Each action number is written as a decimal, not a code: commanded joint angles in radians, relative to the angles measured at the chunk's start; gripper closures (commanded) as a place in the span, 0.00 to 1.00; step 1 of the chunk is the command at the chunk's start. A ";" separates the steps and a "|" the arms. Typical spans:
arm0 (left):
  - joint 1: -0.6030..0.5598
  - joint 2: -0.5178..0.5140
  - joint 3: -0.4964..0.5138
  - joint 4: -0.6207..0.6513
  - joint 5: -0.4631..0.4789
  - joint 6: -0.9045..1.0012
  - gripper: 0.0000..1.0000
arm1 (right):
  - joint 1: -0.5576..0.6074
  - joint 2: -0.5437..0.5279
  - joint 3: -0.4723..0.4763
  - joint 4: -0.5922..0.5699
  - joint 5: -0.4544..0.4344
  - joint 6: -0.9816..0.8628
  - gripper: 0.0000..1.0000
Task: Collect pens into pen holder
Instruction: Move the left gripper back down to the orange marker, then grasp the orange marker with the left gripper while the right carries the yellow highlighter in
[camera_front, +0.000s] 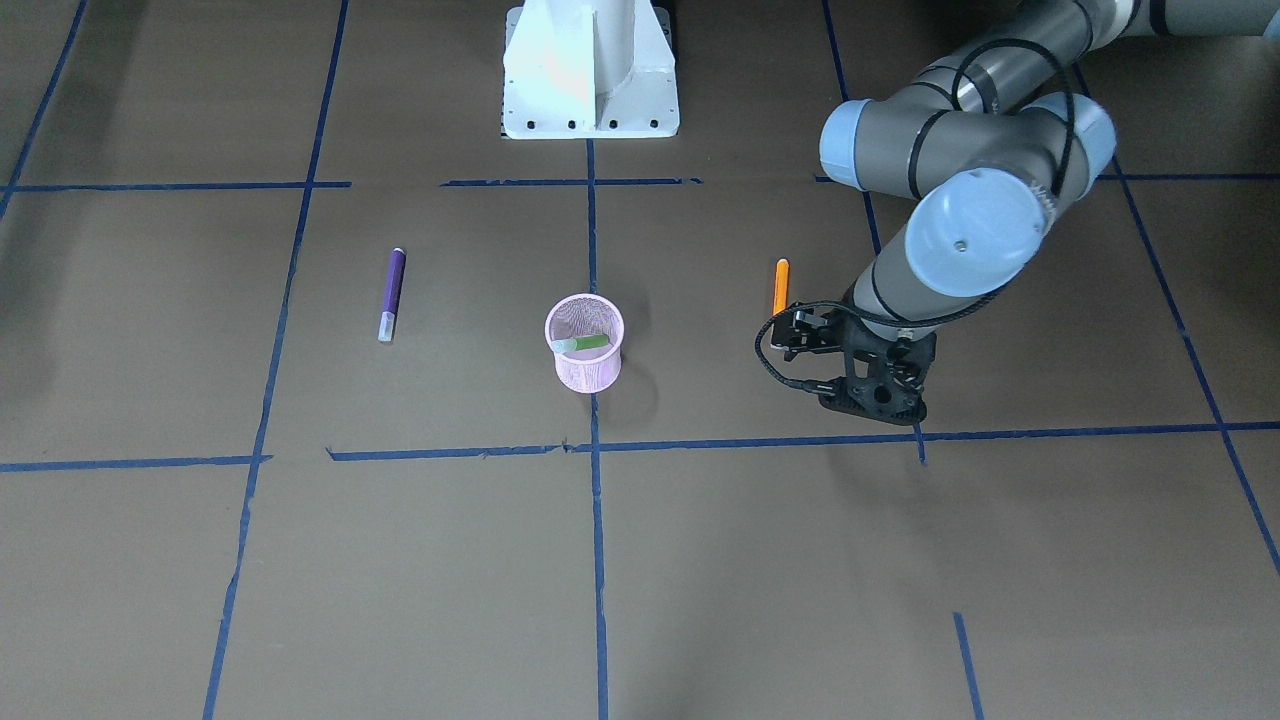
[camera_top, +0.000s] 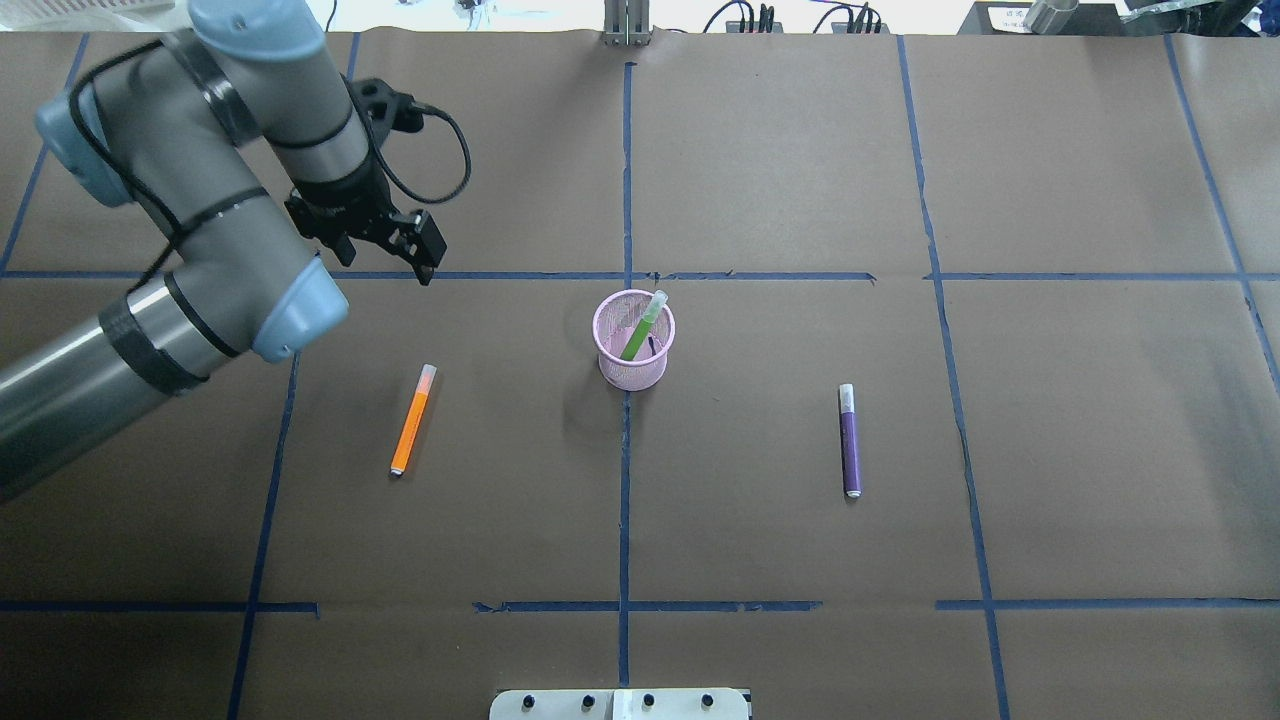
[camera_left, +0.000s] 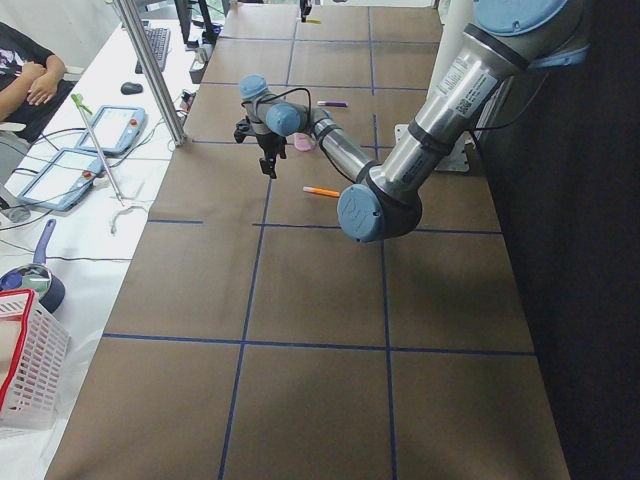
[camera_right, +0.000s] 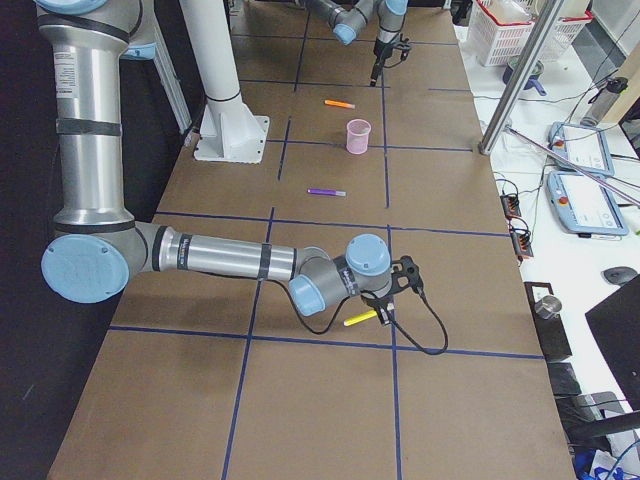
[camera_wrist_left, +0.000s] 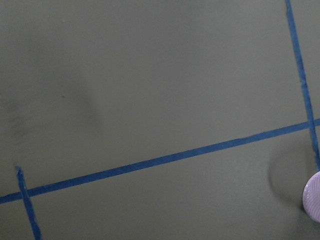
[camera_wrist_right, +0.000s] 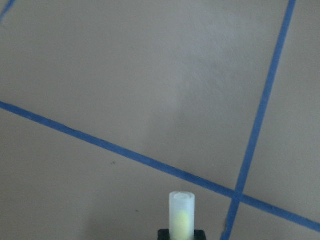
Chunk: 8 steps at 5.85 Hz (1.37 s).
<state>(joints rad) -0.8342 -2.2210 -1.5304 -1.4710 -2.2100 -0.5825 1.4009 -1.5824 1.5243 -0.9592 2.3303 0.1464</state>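
Observation:
The pink mesh pen holder (camera_top: 633, 340) stands at the table's middle with a green pen (camera_top: 640, 328) leaning inside it. An orange pen (camera_top: 412, 420) lies flat to the holder's left and a purple pen (camera_top: 849, 440) lies flat to its right. My left gripper (camera_top: 385, 250) hangs open and empty beyond the orange pen, apart from it; its wrist view catches only the holder's rim (camera_wrist_left: 314, 202). Far off at the table's right end, my right gripper (camera_right: 385, 308) is shut on a yellow pen (camera_wrist_right: 181, 216) whose pale cap points away.
The white robot base (camera_front: 590, 70) stands at the table's robot-side edge. Blue tape lines grid the brown table. Beside the table are a metal post (camera_right: 520, 75), teach pendants (camera_right: 590, 205), a white basket (camera_left: 25, 360) and a seated person's arm (camera_left: 35, 75).

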 joint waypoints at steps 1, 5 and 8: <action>0.076 0.021 0.000 -0.003 0.046 -0.005 0.00 | -0.012 0.054 0.159 -0.001 0.004 0.112 1.00; 0.157 0.148 -0.077 -0.177 0.114 -0.120 0.00 | -0.344 0.182 0.346 -0.007 -0.267 0.499 1.00; 0.208 0.156 -0.082 -0.195 0.159 -0.154 0.00 | -0.445 0.309 0.361 -0.033 -0.336 0.613 1.00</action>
<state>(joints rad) -0.6387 -2.0681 -1.6122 -1.6604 -2.0543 -0.7308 0.9887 -1.3119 1.8750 -0.9800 2.0075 0.7310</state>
